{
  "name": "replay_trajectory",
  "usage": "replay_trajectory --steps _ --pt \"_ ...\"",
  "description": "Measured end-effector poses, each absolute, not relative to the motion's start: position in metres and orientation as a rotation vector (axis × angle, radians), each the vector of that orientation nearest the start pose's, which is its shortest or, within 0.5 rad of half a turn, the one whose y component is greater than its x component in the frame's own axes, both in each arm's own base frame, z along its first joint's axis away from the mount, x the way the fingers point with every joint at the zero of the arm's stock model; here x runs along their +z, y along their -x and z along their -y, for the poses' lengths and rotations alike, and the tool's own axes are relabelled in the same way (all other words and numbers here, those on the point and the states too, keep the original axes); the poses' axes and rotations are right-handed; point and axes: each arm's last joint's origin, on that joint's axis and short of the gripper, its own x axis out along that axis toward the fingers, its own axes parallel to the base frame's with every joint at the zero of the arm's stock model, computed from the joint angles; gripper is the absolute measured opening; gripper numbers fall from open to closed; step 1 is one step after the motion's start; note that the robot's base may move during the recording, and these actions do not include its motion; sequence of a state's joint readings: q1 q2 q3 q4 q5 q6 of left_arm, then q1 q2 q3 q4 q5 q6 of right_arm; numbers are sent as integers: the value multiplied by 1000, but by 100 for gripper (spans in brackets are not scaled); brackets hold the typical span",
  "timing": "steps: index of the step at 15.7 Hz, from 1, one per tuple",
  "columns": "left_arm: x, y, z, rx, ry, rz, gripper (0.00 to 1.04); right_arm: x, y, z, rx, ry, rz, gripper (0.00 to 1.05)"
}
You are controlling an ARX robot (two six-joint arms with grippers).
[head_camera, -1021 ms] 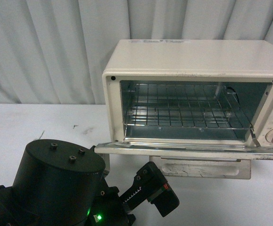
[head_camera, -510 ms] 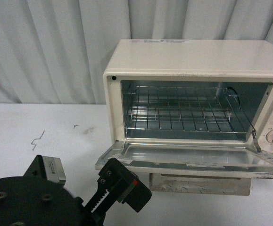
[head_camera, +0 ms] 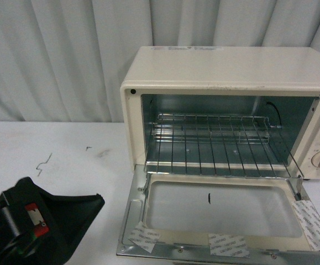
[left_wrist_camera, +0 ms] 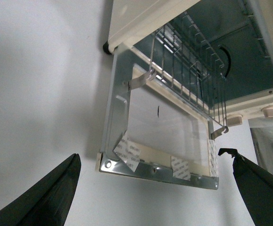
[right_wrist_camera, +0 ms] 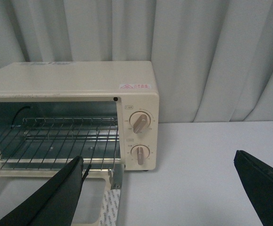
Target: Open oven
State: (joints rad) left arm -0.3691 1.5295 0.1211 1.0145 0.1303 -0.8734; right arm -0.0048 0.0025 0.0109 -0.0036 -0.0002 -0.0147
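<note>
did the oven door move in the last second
Yes. Against the oven, whose body has not shifted, the door has swung further down and toward the camera, now showing its whole inner face.

The cream-white oven sits on the table, glass door dropped fully open, wire rack slid partly forward.

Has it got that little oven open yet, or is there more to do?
It looks done: the door of the oven hangs fully dropped, lying flat, with the wire rack exposed. Nothing is in hand: the left gripper and right gripper are both open and empty. Nothing obvious is left, except perhaps moving the arms away.
</note>
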Motion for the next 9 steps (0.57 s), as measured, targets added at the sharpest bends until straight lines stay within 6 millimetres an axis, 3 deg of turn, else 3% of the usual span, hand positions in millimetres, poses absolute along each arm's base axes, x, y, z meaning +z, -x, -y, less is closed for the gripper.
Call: replay_trajectory --steps 1,2,4,5,6,9 --pt "107 -182 70 -298 743 -544 98 167 -97 0 -4 15 5 98" --pt "110 -182 70 -257 631 -377 91 167 -97 0 -5 15 4 98" --pt "105 -168 46 3 245 -234 68 166 -97 0 -6 15 2 98" --pt "129 -168 38 17 157 -62 55 167 -97 0 1 15 5 98" --pt "142 -165 34 4 98 8 42 167 -97 0 0 15 3 98" --pt "155 -154 21 1 28 15 4 167 -97 0 0 15 4 98"
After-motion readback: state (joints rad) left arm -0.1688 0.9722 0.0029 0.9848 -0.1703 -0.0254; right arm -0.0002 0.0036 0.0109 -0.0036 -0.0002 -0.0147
